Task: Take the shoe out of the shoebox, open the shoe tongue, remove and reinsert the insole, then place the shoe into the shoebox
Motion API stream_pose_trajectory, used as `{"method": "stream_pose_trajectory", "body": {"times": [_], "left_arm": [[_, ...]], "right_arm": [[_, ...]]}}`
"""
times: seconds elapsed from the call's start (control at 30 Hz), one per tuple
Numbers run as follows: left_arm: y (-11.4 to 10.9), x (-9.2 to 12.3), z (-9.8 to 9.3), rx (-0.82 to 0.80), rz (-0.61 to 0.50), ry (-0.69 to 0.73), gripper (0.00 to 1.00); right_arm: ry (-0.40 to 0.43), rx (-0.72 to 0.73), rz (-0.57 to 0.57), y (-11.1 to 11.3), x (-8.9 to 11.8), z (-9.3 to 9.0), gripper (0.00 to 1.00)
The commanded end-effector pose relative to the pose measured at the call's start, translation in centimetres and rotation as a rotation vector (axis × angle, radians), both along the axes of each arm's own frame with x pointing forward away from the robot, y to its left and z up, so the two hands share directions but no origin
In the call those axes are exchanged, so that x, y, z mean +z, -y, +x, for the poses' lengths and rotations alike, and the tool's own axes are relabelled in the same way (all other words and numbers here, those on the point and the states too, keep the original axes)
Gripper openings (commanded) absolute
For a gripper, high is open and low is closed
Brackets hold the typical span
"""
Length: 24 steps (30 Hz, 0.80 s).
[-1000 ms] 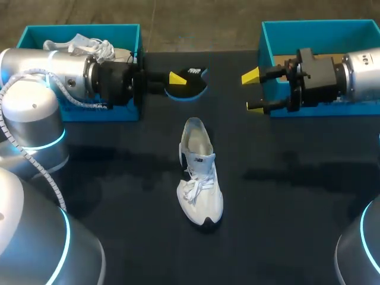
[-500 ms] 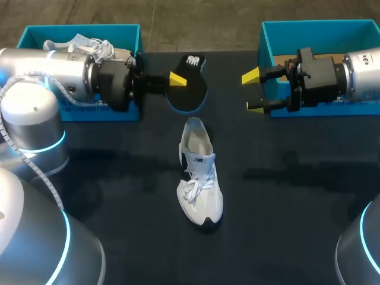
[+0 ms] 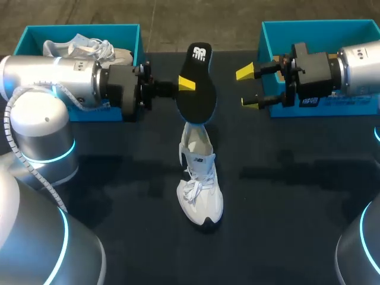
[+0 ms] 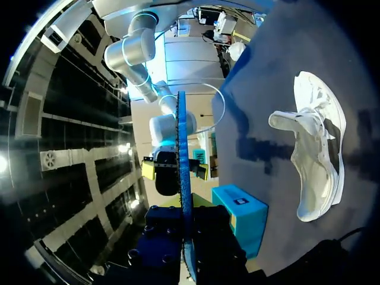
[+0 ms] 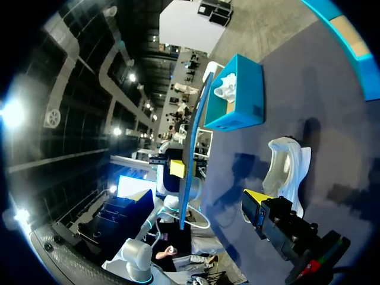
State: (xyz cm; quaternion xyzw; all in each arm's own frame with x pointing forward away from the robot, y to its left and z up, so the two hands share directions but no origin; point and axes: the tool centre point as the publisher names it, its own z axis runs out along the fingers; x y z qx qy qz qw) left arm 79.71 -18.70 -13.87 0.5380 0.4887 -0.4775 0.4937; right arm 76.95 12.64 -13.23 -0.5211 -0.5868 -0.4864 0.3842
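Note:
A white shoe (image 3: 199, 178) lies on the black table, toe toward me, with its tongue pulled open. My left gripper (image 3: 185, 84) is shut on a black insole (image 3: 196, 89) with a blue rim, held roughly flat in the air just above the shoe's heel. In the left wrist view the insole (image 4: 182, 172) shows edge-on between my fingers, and the shoe (image 4: 317, 154) lies off to one side. My right gripper (image 3: 247, 87) hangs open and empty to the right of the insole, in front of the right shoebox (image 3: 268, 35). The right wrist view shows the insole (image 5: 193, 148) and the shoe (image 5: 285, 163).
The left teal shoebox (image 3: 127, 31) at the back left holds a second white shoe (image 3: 80, 44). The right teal box stands at the back right, partly covered by my right arm. Both arms stretch across the back of the table.
My left gripper has turned the insole in the air from a steeper tilt to roughly flat above the shoe's heel. My right gripper shifted slightly left.

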Motion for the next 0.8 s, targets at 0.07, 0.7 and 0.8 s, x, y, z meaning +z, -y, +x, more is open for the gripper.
{"method": "stream_pose_trajectory", "body": {"times": [0.07,0.7,0.8], "left_arm": [[1.4,-0.1,0.8,-0.003,-0.004,0.005,0.0],[3.8,0.1,1.3,0.005,-0.046,0.026,0.0],[3.8,0.1,1.2,0.006,-0.052,0.029,0.0]], "right_arm": [[0.004,0.016,0.003,-1.6,0.2,0.7,1.0],[-0.006,0.044,0.037,-4.4,0.2,0.5,0.6],[-0.005,0.039,0.037,-4.3,0.2,0.4,0.49]]}}
